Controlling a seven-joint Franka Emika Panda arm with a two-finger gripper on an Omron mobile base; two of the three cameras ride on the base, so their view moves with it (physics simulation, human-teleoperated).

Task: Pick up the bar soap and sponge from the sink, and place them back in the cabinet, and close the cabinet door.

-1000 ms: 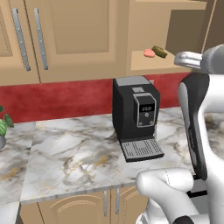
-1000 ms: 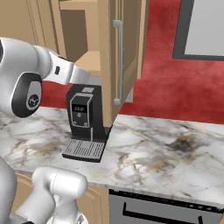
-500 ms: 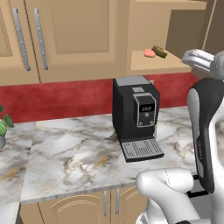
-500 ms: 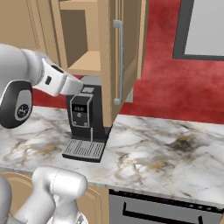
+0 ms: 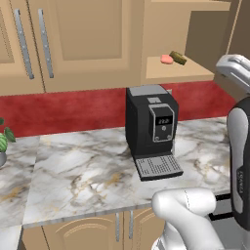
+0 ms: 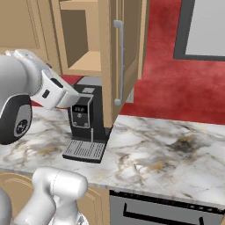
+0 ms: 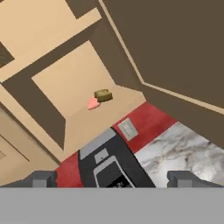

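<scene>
End effector (image 7: 112, 179): the two dark tips stand wide apart with nothing between them, hanging above the coffee machine (image 7: 109, 166) and looking at the open cabinet (image 7: 65, 78). Bar soap (image 7: 92, 104) and sponge (image 7: 103, 95) already lie on the cabinet shelf, touching or nearly so, soap toward the shelf's front edge; in the left base view they sit as bar soap (image 5: 167, 59) and sponge (image 5: 178, 58). What remains is the cabinet door (image 6: 121, 57), swung out edge-on toward the robot. Judgement: the door is rigid and hinged, light to swing, so it wants a push on the flat panel or a hook behind the long silver handle (image 6: 119, 61), far from the hinge for leverage. Room: the door's lower edge passes just above the coffee machine on the bench (image 6: 167, 154); open air to the door's right. The arm must sweep around the door's free edge without clipping it.
</scene>
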